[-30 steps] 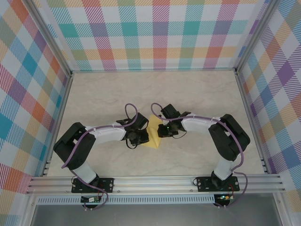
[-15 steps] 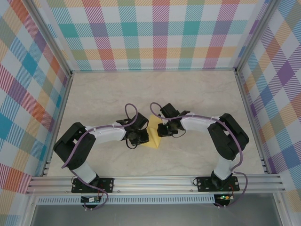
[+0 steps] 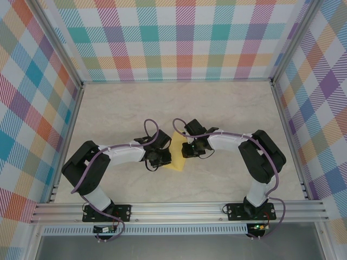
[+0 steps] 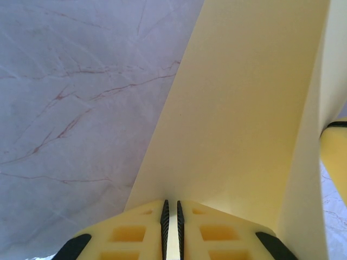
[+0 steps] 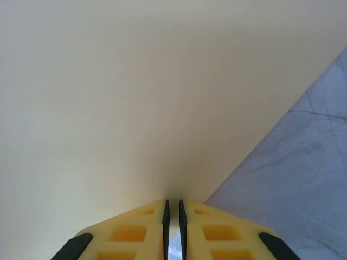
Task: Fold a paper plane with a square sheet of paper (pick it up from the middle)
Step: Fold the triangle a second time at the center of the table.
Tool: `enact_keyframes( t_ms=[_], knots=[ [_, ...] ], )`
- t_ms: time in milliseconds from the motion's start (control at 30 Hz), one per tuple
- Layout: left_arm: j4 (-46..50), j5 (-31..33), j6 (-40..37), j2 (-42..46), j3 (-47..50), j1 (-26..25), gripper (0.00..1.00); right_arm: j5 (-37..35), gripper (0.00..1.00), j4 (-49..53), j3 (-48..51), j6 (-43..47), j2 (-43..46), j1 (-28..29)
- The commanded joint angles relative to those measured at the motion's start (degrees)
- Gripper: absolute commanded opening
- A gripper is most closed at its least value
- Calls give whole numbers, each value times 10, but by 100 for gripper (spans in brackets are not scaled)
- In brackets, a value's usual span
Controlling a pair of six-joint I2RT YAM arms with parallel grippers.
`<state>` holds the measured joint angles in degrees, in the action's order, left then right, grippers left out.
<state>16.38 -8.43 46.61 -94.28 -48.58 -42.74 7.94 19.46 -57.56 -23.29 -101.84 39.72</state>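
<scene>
Paper (image 3: 174, 158) (yellow, already creased) is held mid-worktop (image 3: 227, 114), slightly toward the near edge, between both arms. On its left side the left gripper (image 3: 161, 157) is clamped onto it, and the right gripper (image 3: 187, 150) pinches the right side likewise. Step looks like a fold in progress. Next move calls for aligning the edges evenly, then pressing the crease flat.

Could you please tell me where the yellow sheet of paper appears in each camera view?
Top external: paper at the centre of the tabletop.
Left wrist: paper centre-right, rising from the fingers.
Right wrist: paper upper left, above the fingers.
Shared landmark: the marble tabletop.
</scene>
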Motion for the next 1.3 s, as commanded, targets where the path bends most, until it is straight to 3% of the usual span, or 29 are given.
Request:
enact_keyframes(
  t_ms=[0, 133, 300, 533, 867, 1267],
  knots=[
    [10, -4, -12, -8, -7, -4, 15, 1, 17, 10, 2, -5, 34, -3],
    [0, -16, -8, -2, -5, -4, 15, 14, 24, -24, 41, -23, 101, -3],
    [-37, -28, 7, 17, 2, -4, 14, 28, 44, -117, 143, -61, 197, 0],
    [-67, -52, 10, 63, 5, 3, 18, 17, 58, -137, 207, -67, 265, 29],
    [-98, -100, 13, 31, -8, 15, 18, 3, 64, -175, 222, -57, 309, 89],
    [-91, -99, 15, 29, -15, 17, 18, -16, 71, -167, 195, -57, 300, 139]
  ],
)
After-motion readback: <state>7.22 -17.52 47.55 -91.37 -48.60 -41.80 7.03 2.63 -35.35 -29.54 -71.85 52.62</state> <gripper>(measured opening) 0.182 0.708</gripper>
